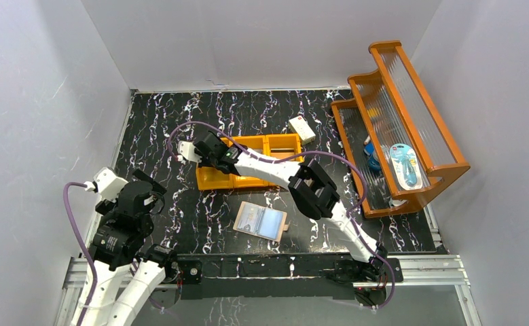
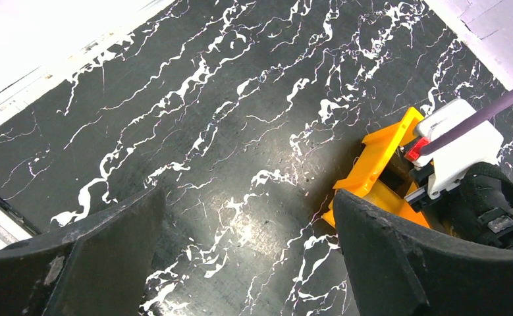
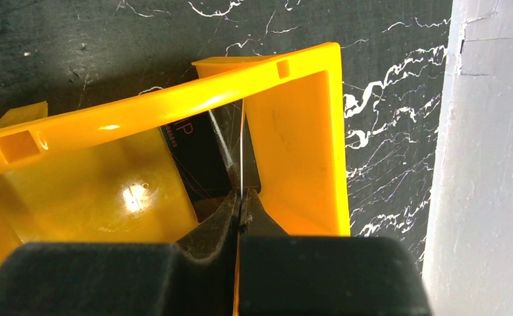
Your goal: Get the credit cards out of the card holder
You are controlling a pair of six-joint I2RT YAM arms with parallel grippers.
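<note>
The card holder (image 1: 260, 221) lies open on the black marbled table, peach rim around pale blue-grey pockets, nearer than the orange bin (image 1: 275, 145). My right gripper (image 1: 207, 157) hangs over the bin's left compartment (image 3: 293, 151). In the right wrist view its jaws (image 3: 242, 196) are shut on a thin credit card (image 3: 242, 141), seen edge-on and standing upright. A black card (image 3: 197, 155) with pale lettering lies in that compartment behind it. My left gripper (image 1: 151, 190) rests at the left, open and holding nothing (image 2: 247, 194), above bare table.
A white box (image 1: 302, 129) lies behind the bin. An orange wooden rack (image 1: 417, 115) with packaged items stands at the right. White walls close the table on three sides. The bin's corner (image 2: 378, 164) and the right wrist's camera (image 2: 461, 148) show in the left wrist view.
</note>
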